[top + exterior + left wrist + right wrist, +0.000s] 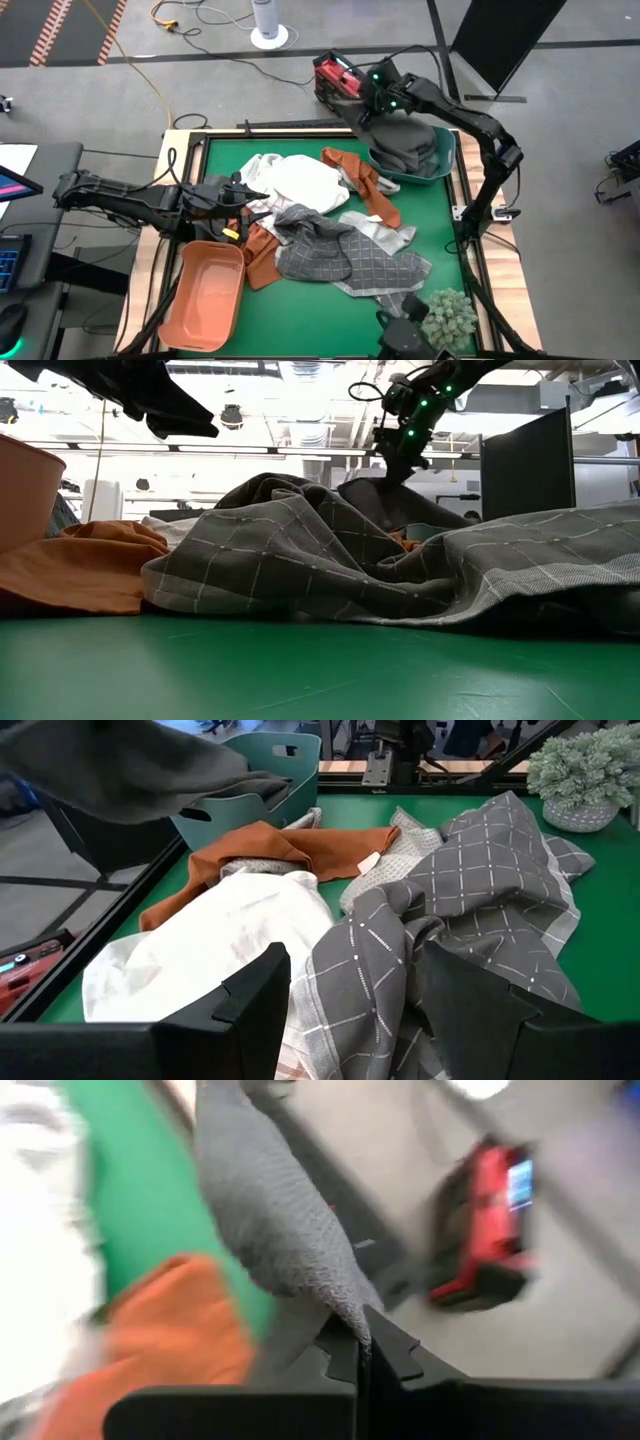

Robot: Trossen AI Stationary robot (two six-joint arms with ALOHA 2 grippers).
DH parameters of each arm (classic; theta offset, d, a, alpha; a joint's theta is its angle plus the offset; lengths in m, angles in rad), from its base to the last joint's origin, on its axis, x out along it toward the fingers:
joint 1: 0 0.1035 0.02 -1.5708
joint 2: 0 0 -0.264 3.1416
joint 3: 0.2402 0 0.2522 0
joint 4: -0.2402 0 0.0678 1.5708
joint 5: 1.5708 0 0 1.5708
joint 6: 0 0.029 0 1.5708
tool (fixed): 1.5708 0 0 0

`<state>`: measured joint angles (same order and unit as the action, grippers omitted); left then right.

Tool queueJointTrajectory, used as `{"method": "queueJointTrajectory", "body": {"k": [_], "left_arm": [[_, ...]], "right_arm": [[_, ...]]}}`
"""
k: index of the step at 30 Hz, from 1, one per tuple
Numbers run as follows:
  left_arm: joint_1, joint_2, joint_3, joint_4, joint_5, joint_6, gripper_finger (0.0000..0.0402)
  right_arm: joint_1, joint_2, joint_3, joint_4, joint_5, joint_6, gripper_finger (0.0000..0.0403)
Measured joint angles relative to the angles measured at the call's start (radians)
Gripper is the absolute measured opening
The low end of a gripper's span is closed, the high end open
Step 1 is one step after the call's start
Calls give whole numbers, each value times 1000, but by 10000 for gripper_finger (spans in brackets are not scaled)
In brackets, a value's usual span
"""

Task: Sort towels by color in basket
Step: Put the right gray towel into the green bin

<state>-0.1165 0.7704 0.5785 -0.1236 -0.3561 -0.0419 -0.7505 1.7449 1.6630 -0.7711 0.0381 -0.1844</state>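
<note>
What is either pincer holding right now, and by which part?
The right pincer pinches the plain grey towel by an edge fold, above the teal basket. The left pincer is open, holding nothing.

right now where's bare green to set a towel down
Free: the near strip between the orange basket and the plant ball, and the left edge beside the white towel. Crowded: the centre, under the grey checked towel.

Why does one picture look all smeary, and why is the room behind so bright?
Right wrist view: streaked with motion blur, though the plain grey towel pinched in the right gripper stays fairly crisp. Low view: ceiling lights glare white, leaving the arms dark shapes; the grey checked towel is sharp.
</note>
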Motion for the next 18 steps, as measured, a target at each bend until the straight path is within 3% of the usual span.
{"method": "queueJointTrajectory", "body": {"k": [7,13,18], "left_arm": [[0,0,0,-2,1,-21,210],[0,0,0,-21,2,-31,210],[0,0,0,-21,2,-35,210]], "right_arm": [[-25,-50,0,-270,-246,193,19],[-21,-39,0,-609,-208,229,19],[-1,-36,-6,-742,-58,306,19]]}}
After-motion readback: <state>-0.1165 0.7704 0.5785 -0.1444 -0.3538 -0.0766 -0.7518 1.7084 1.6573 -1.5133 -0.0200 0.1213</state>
